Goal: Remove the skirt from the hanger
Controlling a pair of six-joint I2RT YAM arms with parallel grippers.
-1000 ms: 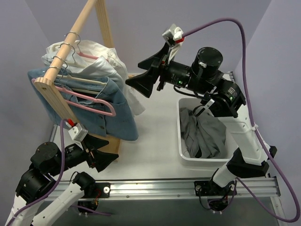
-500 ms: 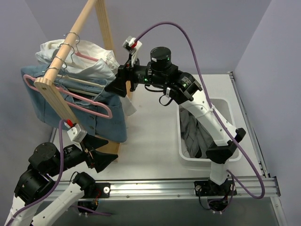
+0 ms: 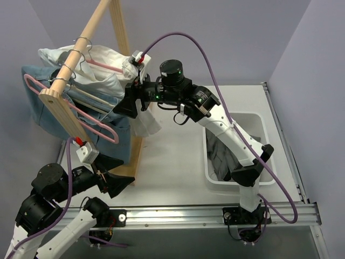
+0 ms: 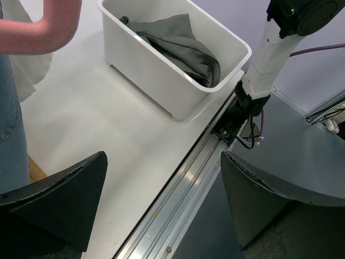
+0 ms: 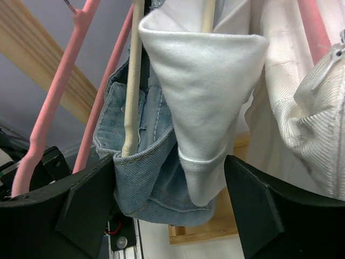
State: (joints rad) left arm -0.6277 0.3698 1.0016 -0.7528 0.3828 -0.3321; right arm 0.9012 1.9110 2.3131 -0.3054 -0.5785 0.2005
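Observation:
The dark grey skirt (image 3: 229,156) lies bunched in the white bin (image 3: 237,183); the left wrist view shows the skirt (image 4: 178,46) there too. The bare pink hanger (image 3: 70,110) hangs at the near end of the wooden rail, apart from the skirt. My right gripper (image 3: 128,103) reaches into the hung clothes. In its wrist view the right gripper (image 5: 170,199) stands open, with a denim fold (image 5: 145,178) and a white shirt cuff (image 5: 207,162) between its jaws and the pink hanger (image 5: 48,113) to the left. My left gripper (image 4: 164,199) is open and empty, well above the table near its front rail.
The wooden rail (image 3: 81,48) slopes from back to front left, with a wooden post (image 3: 132,156) below it. A light blue denim garment (image 3: 43,108) and a white shirt (image 3: 102,78) hang there on other hangers. A metal rail (image 4: 178,199) edges the near side of the table.
My right arm has swung left into the hanging clothes, which have shifted left along the rail. Its jaws have narrowed slightly. The left arm has stayed put.

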